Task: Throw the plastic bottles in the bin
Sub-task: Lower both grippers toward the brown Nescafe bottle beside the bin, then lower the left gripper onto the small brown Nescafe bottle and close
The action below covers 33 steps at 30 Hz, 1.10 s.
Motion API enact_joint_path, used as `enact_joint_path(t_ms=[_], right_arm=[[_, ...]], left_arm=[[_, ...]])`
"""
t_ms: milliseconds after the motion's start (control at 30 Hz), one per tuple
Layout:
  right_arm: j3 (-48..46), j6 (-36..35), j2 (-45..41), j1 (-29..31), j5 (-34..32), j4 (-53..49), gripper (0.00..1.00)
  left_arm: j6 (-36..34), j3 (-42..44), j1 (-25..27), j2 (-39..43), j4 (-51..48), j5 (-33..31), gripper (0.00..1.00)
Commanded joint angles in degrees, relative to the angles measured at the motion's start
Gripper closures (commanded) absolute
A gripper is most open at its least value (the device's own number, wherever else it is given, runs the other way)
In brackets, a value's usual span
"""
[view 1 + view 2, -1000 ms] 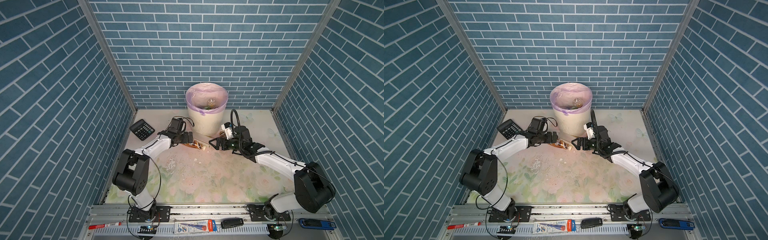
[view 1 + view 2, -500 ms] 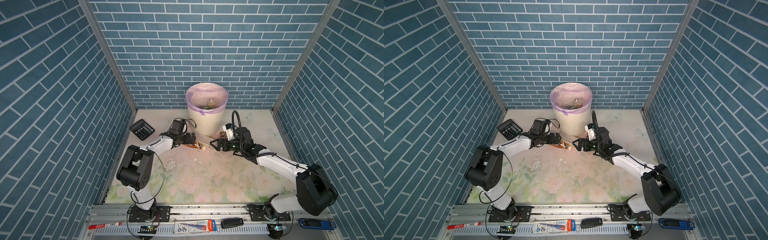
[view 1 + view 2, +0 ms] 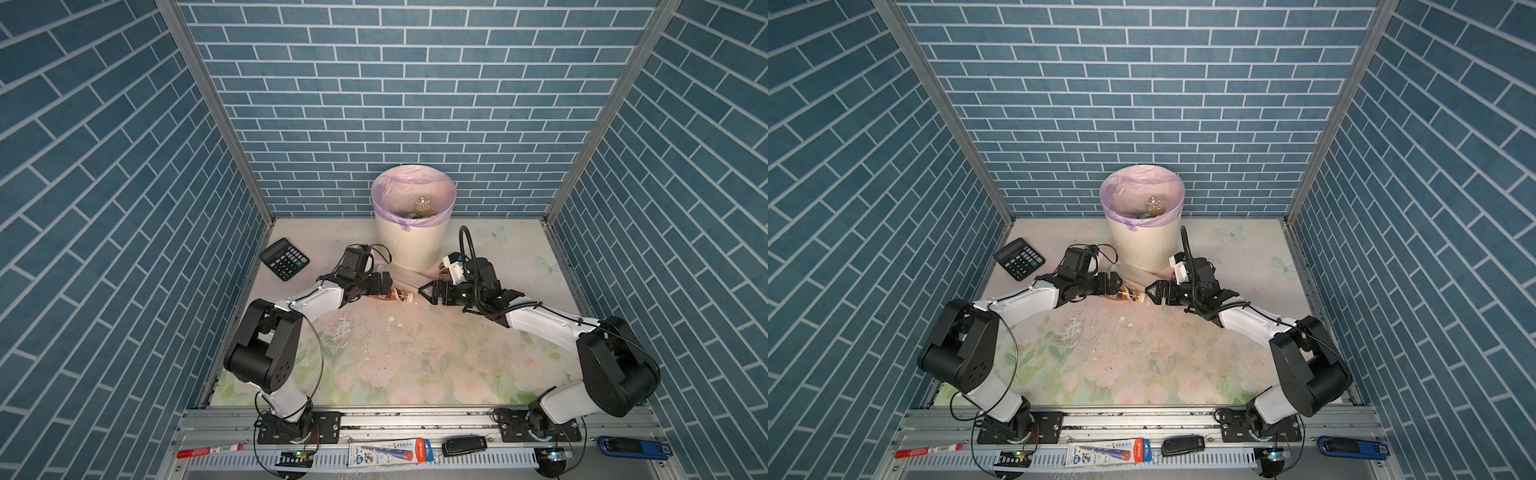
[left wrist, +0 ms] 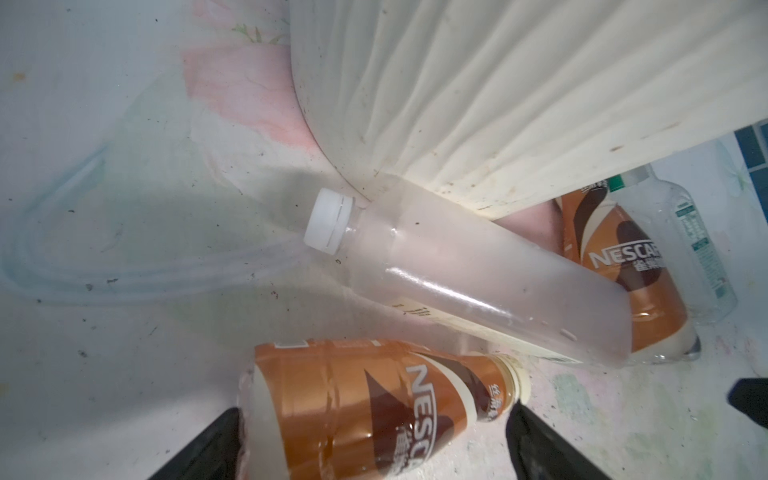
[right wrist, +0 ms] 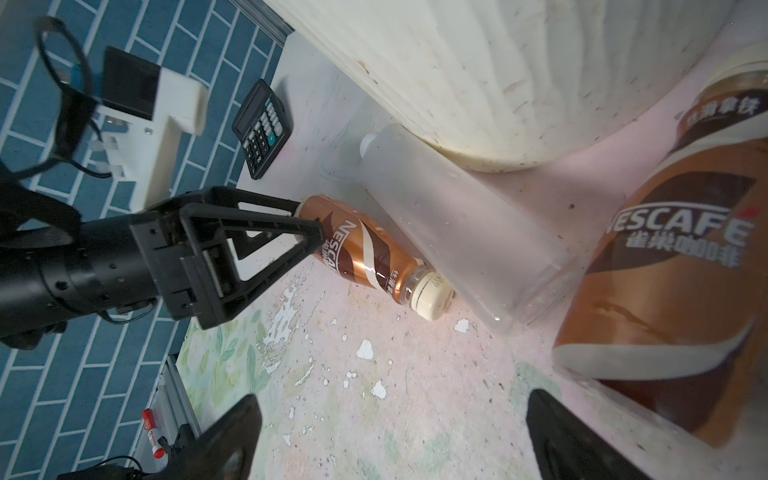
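That lying Nescafé bottle (image 4: 365, 399) is the one to grab: it's on its side on the tabletop (image 3: 415, 353), mid-frame in both top views, just below the bin (image 3: 409, 245). Left claw (image 3: 384, 286) is spread wide around it, not pinching. I'd make sure the fingers (image 4: 199, 449) close across the label, not cap-to-base, and squeeze slowly since it could roll into the frosted bottle (image 4: 478, 274). Right claw (image 3: 427, 293) is spread too, empty.
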<state>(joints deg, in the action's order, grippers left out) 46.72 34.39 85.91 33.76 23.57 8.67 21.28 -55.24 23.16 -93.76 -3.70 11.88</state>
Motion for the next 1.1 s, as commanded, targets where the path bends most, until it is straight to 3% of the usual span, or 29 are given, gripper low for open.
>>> enact_joint_path(t_ms=[0,1067], right_arm=[[-2.0,1.7,0.4,0.2,-0.7,2.3,0.01],[-7.2,1.6,-2.1,0.4,-2.1,1.9,0.01]], left_arm=[[0.1,1.2,1.2,1.7,-0.4,0.0,0.01],[0.3,5.9,13.0,5.4,-5.3,-7.3,0.01]])
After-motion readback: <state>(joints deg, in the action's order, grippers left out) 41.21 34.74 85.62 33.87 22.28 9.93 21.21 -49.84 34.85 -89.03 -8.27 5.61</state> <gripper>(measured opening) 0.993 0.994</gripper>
